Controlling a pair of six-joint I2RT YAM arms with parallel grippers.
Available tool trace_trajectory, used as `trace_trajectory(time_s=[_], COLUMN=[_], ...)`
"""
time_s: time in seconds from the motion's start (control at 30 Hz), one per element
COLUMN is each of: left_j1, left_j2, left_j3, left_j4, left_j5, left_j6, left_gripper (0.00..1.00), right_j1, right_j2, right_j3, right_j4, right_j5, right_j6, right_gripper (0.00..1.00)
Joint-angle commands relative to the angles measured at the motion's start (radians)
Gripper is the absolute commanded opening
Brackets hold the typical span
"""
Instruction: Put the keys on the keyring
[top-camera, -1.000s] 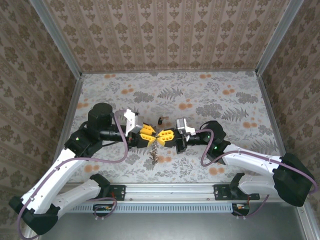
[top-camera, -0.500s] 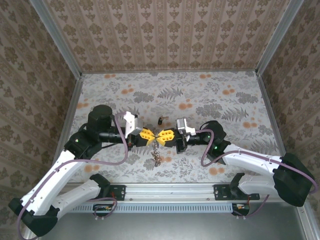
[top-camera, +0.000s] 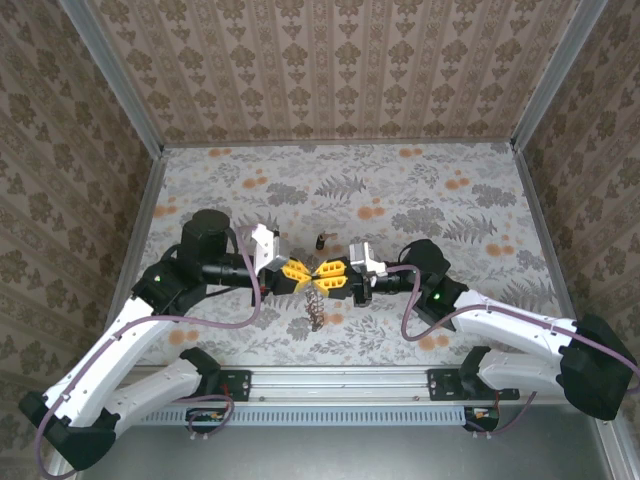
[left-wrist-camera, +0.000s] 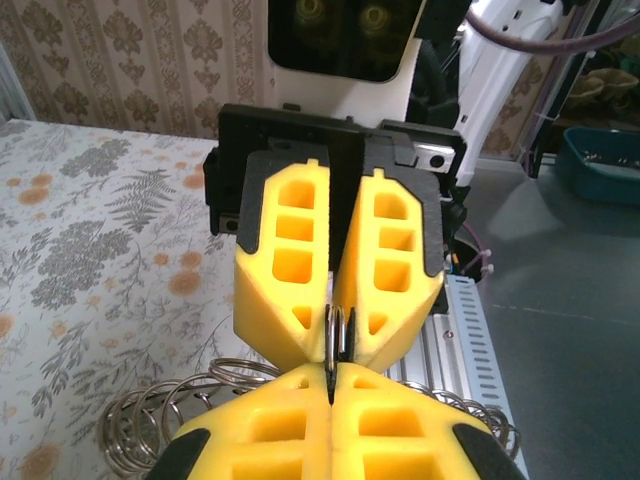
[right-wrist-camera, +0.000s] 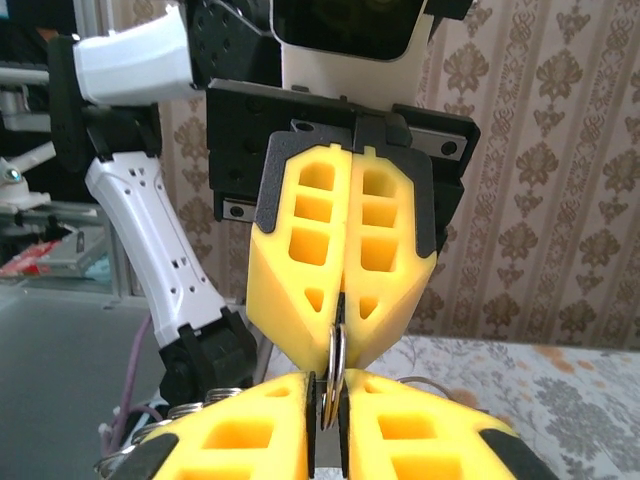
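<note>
One clamped: my left claw (top-camera: 306, 274), tip to tip with the slightly open right claw, pinches the thin dark metal keyring (left-wrist-camera: 337, 335).

Floral-print table (top-camera: 450, 200); small dark key (top-camera: 321, 240) lying on it

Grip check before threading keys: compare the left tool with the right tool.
The left tool reaches in from the left, the right tool from the right, tips facing. The left tool's fingers look closed flush; the right tool's fingers show a slim gap. Both are yellow-fingered, but only the left is shut on the thin metal ring, held above the table.
</note>
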Motion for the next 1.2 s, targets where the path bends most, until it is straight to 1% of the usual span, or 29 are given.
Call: trace_trajectory(time_s=[0.0,0.07,0.23,0.27,0.33,0.4,0.47,0.53,0.57,0.7,0.8,0.9,0.97,1.0,1.03,1.1,1.17], left_j1=[-0.007,-0.006,-0.010,-0.013,-0.015,-0.016,-0.016,-0.017,-0.018,-0.015,-0.012,-0.010,-0.009,-0.009,-0.008,-0.010,-0.009], left_j2=[-0.009,-0.005,0.000,0.000,0.002,0.004,-0.002,-0.014,-0.021,-0.031,-0.021,-0.020,-0.020,-0.019,-0.019,-0.020,-0.020], left_j3=[0.051,0.059,0.069,0.069,0.069,0.066,0.057,0.034,0.023,0.002,0.027,0.039,0.041,0.042,0.043,0.047,0.051], left_j4=[-0.056,-0.086,-0.118,-0.123,-0.132,-0.131,-0.109,-0.065,-0.046,-0.007,-0.046,-0.053,-0.045,-0.037,-0.030,-0.021,-0.022], left_j5=[-0.054,-0.068,-0.082,-0.086,-0.086,-0.085,-0.092,-0.082,-0.077,-0.052,-0.050,-0.033,-0.015,-0.007,0.004,0.010,0.008], left_j6=[0.053,0.069,0.094,0.098,0.112,0.112,0.090,0.064,0.054,0.020,0.026,0.028,0.027,0.025,0.024,0.024,0.032], left_gripper=[0.00,0.00,0.00,0.00,0.00,0.00,0.00,0.23,0.27,0.23,0.24,0.22,0.19,0.15,0.09,0.01,0.00], right_j1=[0.007,0.008,0.007,0.009,0.008,0.007,0.007,0.007,0.008,0.006,0.008,0.008,0.010,0.011,0.011,0.012,0.017], right_j2=[-0.034,-0.033,-0.015,-0.012,-0.003,0.006,0.014,0.026,0.033,0.062,0.061,0.057,0.059,0.059,0.058,0.055,0.041], right_j3=[0.060,0.076,0.092,0.093,0.099,0.104,0.091,0.062,0.049,0.020,0.011,0.020,0.020,0.020,0.019,0.020,0.029], right_j4=[-0.202,-0.240,-0.265,-0.266,-0.267,-0.256,-0.190,-0.055,0.002,0.207,0.273,0.261,0.264,0.262,0.258,0.234,0.152], right_j5=[0.046,0.039,0.034,0.036,0.035,0.027,0.022,0.021,0.022,0.022,0.025,0.003,-0.010,-0.014,-0.017,-0.022,-0.037], right_j6=[-0.119,-0.135,-0.136,-0.137,-0.134,-0.123,-0.083,-0.014,0.017,0.121,0.144,0.141,0.144,0.144,0.142,0.132,0.082], right_gripper=[0.16,0.15,0.13,0.11,0.00,0.00,0.00,0.00,0.00,0.00,0.00,0.00,0.00,0.00,0.00,0.00,0.00])
